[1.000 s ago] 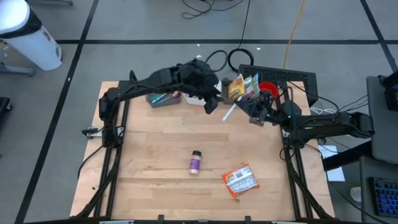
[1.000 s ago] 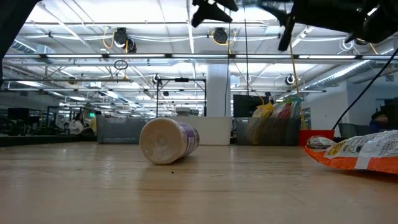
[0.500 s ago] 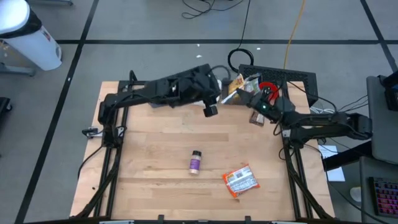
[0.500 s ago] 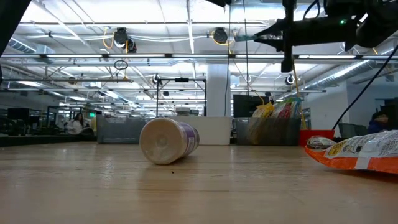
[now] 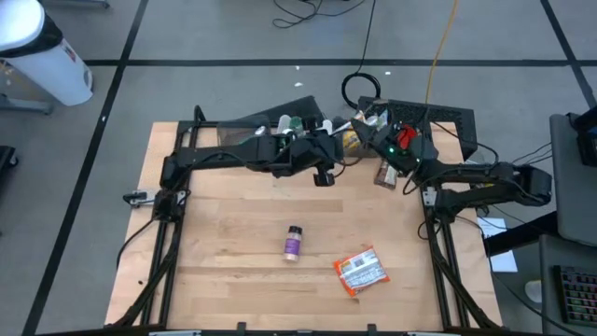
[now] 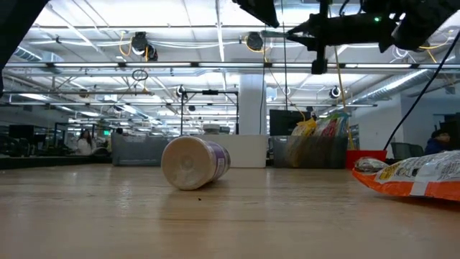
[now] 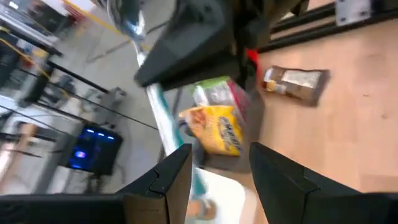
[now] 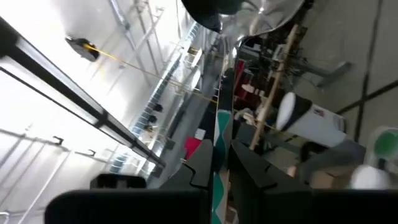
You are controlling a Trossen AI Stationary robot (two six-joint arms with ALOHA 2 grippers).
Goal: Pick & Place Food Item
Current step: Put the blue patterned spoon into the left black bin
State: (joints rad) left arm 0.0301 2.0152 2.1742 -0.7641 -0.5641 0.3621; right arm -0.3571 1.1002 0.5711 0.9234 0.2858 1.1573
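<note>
Both arms meet in the air over the far edge of the table, near the bins of snacks. The right gripper [image 5: 366, 125] is pinched tight on a spoon [image 8: 219, 134] with a teal-and-white handle; its shiny bowl [image 8: 273, 15] sticks out past the fingertips, seen clearly only from the right wrist. From overhead the spoon is a thin pale sliver, half lost against the dark arms.

The left gripper [image 5: 326, 161] hangs just beside it, fingers [image 7: 169, 180] partly spread and nothing between them; the spoon's handle runs past outside one finger, and I cannot tell whether it touches.

A yellow snack bag [image 7: 219, 128] sits in a bin beyond. Down on the table lie a purple-labelled bottle [image 5: 293, 243] on its side and an orange packet [image 5: 361, 272], both well apart from the arms. From table level the packet is cut off at the edge.
</note>
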